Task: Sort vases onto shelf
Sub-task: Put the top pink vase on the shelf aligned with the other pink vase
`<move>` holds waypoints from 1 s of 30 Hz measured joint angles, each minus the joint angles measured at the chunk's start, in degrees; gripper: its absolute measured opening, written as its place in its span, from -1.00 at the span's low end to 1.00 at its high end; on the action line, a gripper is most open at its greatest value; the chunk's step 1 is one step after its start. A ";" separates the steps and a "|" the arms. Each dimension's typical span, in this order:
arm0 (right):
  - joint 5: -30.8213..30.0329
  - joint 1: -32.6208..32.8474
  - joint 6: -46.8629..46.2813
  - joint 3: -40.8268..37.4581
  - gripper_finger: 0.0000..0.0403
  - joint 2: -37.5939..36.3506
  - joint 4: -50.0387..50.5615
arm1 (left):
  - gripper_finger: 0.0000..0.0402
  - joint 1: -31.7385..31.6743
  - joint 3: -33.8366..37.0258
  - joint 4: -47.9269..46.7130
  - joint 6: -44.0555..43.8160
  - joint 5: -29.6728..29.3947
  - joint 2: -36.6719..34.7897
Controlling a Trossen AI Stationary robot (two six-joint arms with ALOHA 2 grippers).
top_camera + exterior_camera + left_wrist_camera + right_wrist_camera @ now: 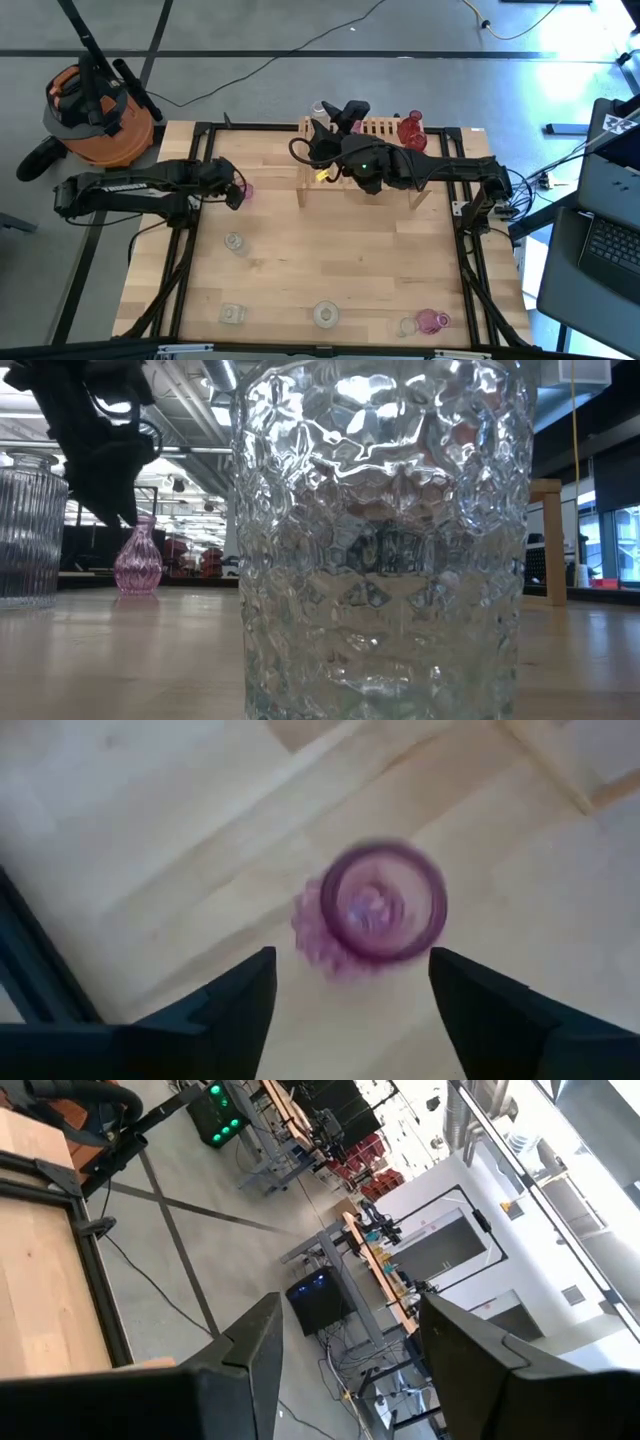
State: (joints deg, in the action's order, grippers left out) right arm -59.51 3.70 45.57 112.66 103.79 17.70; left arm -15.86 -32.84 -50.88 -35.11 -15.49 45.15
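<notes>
Directly below my left gripper [350,995] stands a pink vase [381,903], upright, mouth facing up. Its fingers are spread, straddling nothing yet.

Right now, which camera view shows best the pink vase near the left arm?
The left wrist view shows the pink vase best: it looks straight down into its round mouth, between the open left tool. The low view shows its side shape, small and far. The high view shows only a pink spot. The right wrist view misses it.

Shelf [385,135] at table [330,250] rear; vases along front.
</notes>
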 joint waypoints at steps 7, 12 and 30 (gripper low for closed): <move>0.55 0.00 0.15 -0.02 -0.10 -0.31 2.30 | 0.30 -2.03 0.00 8.82 2.27 0.14 7.43; 0.57 0.00 0.17 -0.02 -0.10 -0.87 3.48 | 0.30 -4.12 0.00 9.63 2.67 2.45 14.27; 0.55 0.00 0.21 -0.02 -0.10 -1.56 3.56 | -0.11 -4.00 -0.17 13.09 2.42 2.89 15.00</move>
State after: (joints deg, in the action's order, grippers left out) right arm -58.96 3.70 45.78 112.64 102.24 21.26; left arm -19.86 -33.01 -37.79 -32.68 -12.60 60.15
